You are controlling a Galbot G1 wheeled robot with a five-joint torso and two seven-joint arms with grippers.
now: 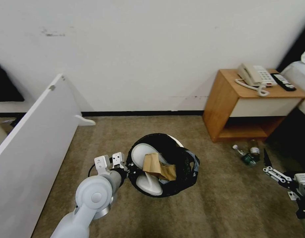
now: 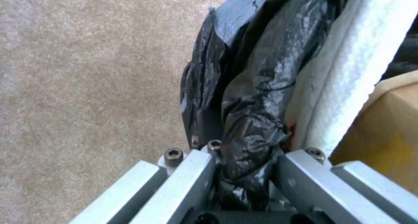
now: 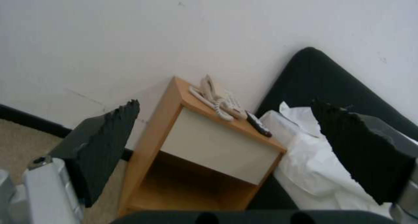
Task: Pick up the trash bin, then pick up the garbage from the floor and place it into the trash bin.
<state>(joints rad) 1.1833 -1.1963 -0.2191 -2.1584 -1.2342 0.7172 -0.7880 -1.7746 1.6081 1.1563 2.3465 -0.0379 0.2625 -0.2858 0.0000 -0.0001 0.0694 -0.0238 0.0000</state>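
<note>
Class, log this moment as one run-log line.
left gripper: shut on trash bin | right gripper: open, empty | bottles: on floor

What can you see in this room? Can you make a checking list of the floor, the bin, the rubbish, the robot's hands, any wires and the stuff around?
Surface: brown carpet, no spills seen.
Trash bin: trash bin with black bag, held at its rim, tilted toward the camera.
Garbage in bin: two white slippers and a brown cardboard piece.
Garbage on floor: plastic bottles beside the nightstand.
Clutter: nothing seen elsewhere on the carpet.
Left gripper: shut on the bin's rim and bag.
Right gripper: open, holding nothing, near the bottles.
Cables: coiled phone cord on the nightstand.
Surroundings: phone and remote on the nightstand, white wall, white panel, bed.
</note>
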